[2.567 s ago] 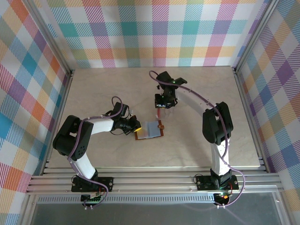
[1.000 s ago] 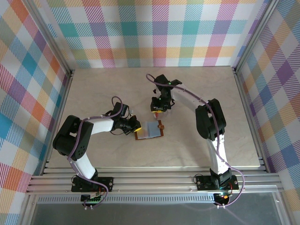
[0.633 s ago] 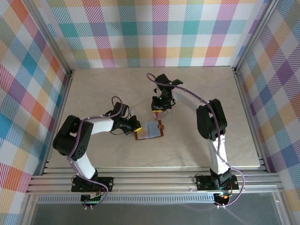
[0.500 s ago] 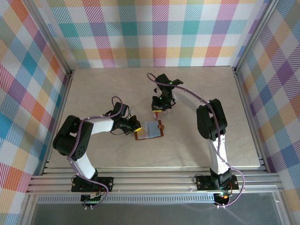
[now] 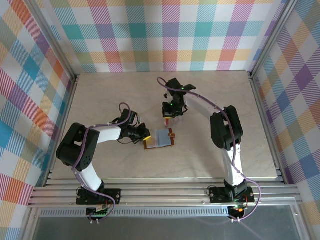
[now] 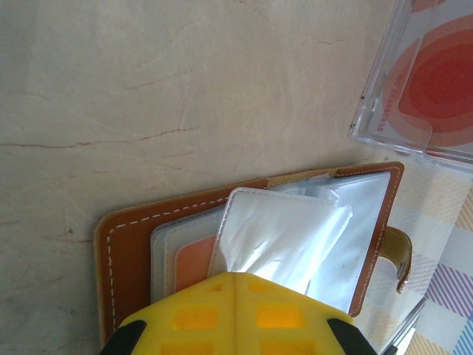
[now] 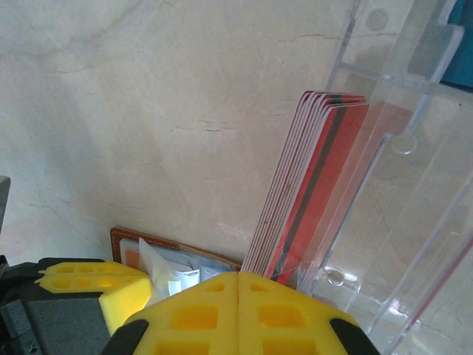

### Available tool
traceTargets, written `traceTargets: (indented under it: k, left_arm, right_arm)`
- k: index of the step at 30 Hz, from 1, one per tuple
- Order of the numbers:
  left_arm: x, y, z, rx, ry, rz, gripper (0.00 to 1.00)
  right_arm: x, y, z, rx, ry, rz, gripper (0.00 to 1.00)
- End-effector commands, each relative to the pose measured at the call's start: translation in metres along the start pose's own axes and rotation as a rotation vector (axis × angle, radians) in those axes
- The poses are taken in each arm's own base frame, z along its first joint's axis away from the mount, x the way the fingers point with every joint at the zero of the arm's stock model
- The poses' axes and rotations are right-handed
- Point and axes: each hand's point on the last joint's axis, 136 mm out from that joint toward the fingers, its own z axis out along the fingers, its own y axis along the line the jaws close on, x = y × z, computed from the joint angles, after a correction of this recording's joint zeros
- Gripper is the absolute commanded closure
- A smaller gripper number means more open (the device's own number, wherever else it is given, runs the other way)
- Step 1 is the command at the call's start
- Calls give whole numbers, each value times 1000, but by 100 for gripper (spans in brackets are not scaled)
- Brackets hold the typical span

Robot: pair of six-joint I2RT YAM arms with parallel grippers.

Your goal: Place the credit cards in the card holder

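The brown card holder lies open on the table, its clear pockets up. My left gripper is shut on one clear pocket sleeve, lifting it off the card holder; an orange card shows in the pocket under it. Several red credit cards stand on edge as a stack inside a clear plastic tray. My right gripper is shut at the near end of that stack, its seam in line with the outermost card. It sits just beyond the card holder, with my right gripper over the tray.
The clear tray, with a red card behind its wall, stands right against the card holder's far edge. The holder's snap tab sticks out on the right. My left gripper's yellow finger lies close to my right one. Bare marble table lies all around.
The right gripper's jaws have closed together at the card stack, and the right arm has shifted slightly. The left gripper still holds the pocket sleeve and has not moved.
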Motion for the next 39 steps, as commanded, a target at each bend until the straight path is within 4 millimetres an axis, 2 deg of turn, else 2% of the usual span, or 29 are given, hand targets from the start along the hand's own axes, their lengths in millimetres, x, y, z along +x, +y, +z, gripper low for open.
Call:
traceTargets:
  k: [1,3,6,13,17,39]
  left_arm:
    - [31,49,7,-172,88,-73,100]
    - [31,48,7,-171,89,-74,100]
    - [31,48,7,-170,91,-74,100]
    - [31,49,7,-172,90,-74,100]
    - [32,50,8,-175,93,-76,100]
    - [31,50,7,-171,94,-77,100]
  right_arm:
    - [-1,8,-20,-32,-30,1,97]
    - [-1,6,-21,-28,-32,2,96]
    - [-1,1,-19,2,-23,3,74]
    - [-1,-5,-3,22,14,11,57]
    - [-1,-4,0,24,20,7,54]
    - [-1,0,25,78,83,-24,51]
